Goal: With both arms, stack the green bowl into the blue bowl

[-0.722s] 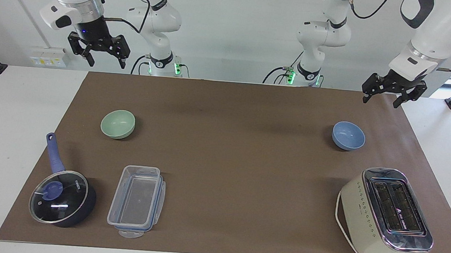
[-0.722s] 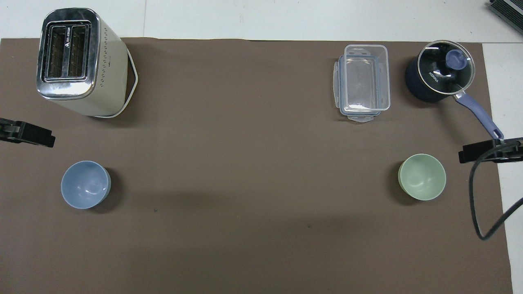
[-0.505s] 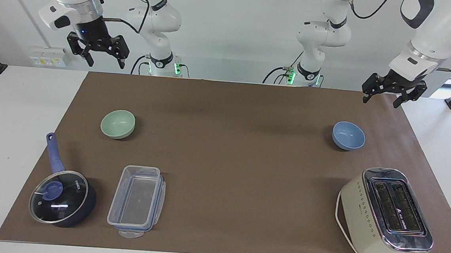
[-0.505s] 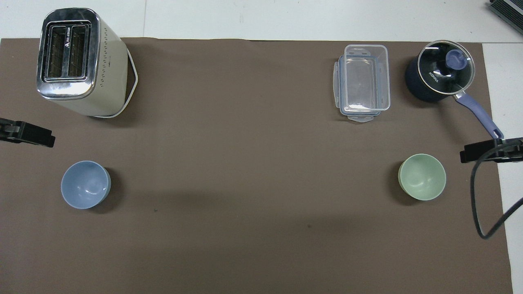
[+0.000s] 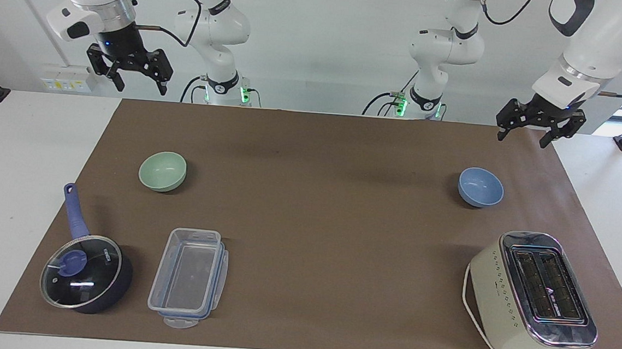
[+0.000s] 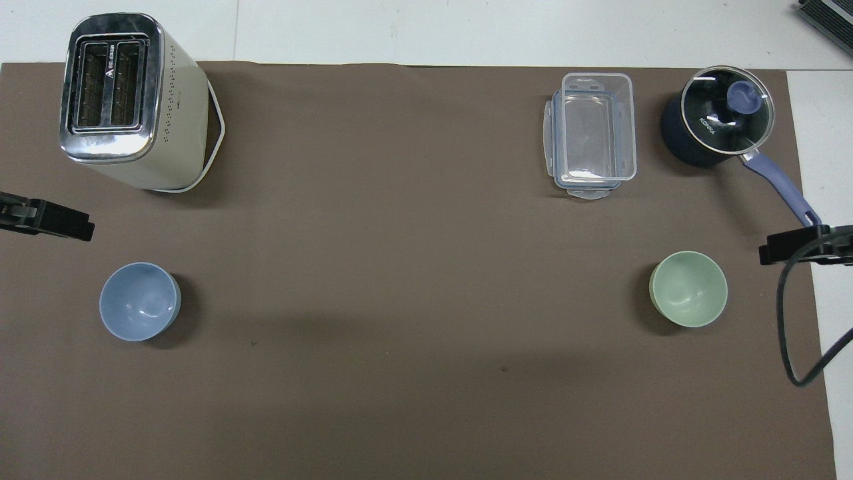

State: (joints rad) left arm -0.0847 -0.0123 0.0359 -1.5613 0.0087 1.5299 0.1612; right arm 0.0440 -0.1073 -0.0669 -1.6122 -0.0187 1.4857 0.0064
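Observation:
The green bowl (image 5: 162,170) stands upright on the brown mat toward the right arm's end; it also shows in the overhead view (image 6: 688,289). The blue bowl (image 5: 480,187) stands upright toward the left arm's end, and shows in the overhead view (image 6: 139,301). Both bowls are empty and wide apart. My right gripper (image 5: 137,79) hangs open and empty, high over the mat's corner at its end. My left gripper (image 5: 526,135) hangs open and empty over the mat's corner at its end. Only their tips show in the overhead view, left (image 6: 48,222) and right (image 6: 803,245).
A cream toaster (image 5: 535,294) stands farther from the robots than the blue bowl. A dark blue lidded saucepan (image 5: 85,273) and a clear plastic container (image 5: 189,276) lie farther out than the green bowl. Two slimmer arms (image 5: 216,36) stand at the robots' edge.
My right gripper has barely moved. My left gripper has barely moved. The bowls have not moved.

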